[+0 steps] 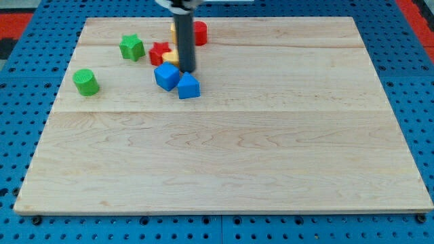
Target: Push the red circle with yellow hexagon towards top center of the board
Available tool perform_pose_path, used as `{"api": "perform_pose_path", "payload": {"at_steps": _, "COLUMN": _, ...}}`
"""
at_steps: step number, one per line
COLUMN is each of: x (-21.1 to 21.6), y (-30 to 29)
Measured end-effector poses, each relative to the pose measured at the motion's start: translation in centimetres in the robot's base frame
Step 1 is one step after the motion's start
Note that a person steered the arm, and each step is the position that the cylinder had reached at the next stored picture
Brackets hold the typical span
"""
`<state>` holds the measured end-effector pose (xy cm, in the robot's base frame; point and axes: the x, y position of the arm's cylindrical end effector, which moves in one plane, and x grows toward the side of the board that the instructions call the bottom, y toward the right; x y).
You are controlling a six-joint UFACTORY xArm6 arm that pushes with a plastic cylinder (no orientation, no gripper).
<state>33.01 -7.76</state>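
The red circle lies near the view's top, left of centre, partly hidden by my rod. A sliver of yellow shows just left of the rod beside it; its shape cannot be made out. Another yellow block lies lower, half hidden by the rod, touching a red block. My tip rests on the board below the red circle, right against that lower yellow block and just above two blue blocks.
A blue cube and a blue block sit side by side under the tip. A green star and a green cylinder lie at the view's left. The board's top edge is close behind the red circle.
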Motion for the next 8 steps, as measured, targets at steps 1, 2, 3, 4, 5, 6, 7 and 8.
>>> {"api": "perform_pose_path", "payload": {"at_steps": 1, "x": -3.0, "y": -4.0}}
{"api": "perform_pose_path", "payload": {"at_steps": 2, "x": -2.2, "y": -2.9}}
{"api": "perform_pose_path", "payload": {"at_steps": 3, "x": -4.0, "y": -4.0}}
{"api": "perform_pose_path", "payload": {"at_steps": 4, "x": -8.1, "y": -5.6}}
{"api": "perform_pose_path", "payload": {"at_steps": 5, "x": -10.5, "y": -4.5}}
{"api": "perform_pose_path", "payload": {"at_steps": 6, "x": -9.6, "y": -1.3}}
{"api": "perform_pose_path", "payload": {"at_steps": 7, "x": -8.4, "y": -0.9}}
{"api": "perform_pose_path", "payload": {"at_steps": 8, "x": -8.4, "y": 0.9}}
